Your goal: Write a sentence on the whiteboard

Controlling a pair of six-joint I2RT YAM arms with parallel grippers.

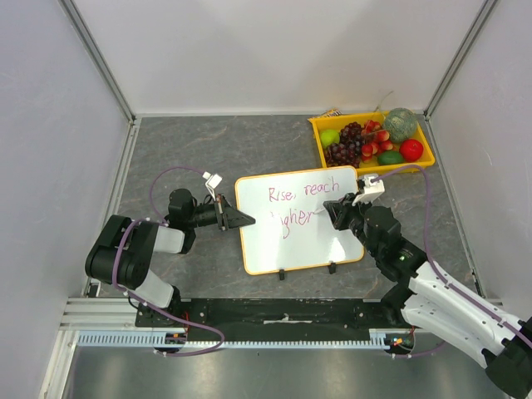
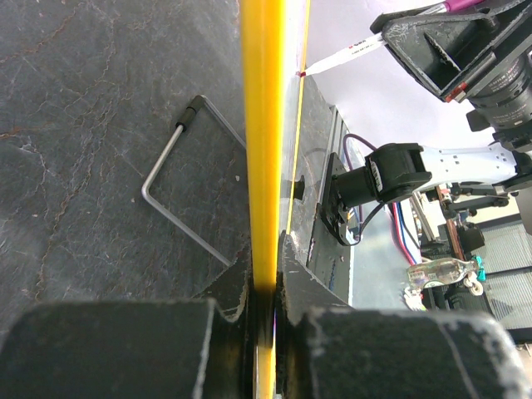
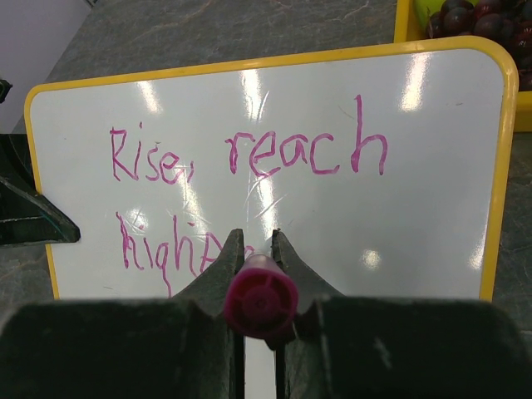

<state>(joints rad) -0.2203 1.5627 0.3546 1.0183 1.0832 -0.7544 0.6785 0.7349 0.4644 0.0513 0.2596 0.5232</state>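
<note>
At left: keep the left gripper [image 1: 237, 219] pinched firmly on the orange-yellow rim of the whiteboard [image 1: 291, 245], which stands on the table [image 1: 183, 150] between the arms, so no sliding under the strokes. Mid-board to right: with the right gripper [image 1: 332, 209] clamped on the pink marker [image 3: 259, 301], tip at the tail of the second line of the sentence [image 1: 301, 193], press lightly, keep the last letters level under "reach", and lift straight off. Dark grey stone-patterned surface, bare white board below the writing, yellow fruit tray [image 1: 424, 143] near the far right corner, plain pale walls around.
</note>
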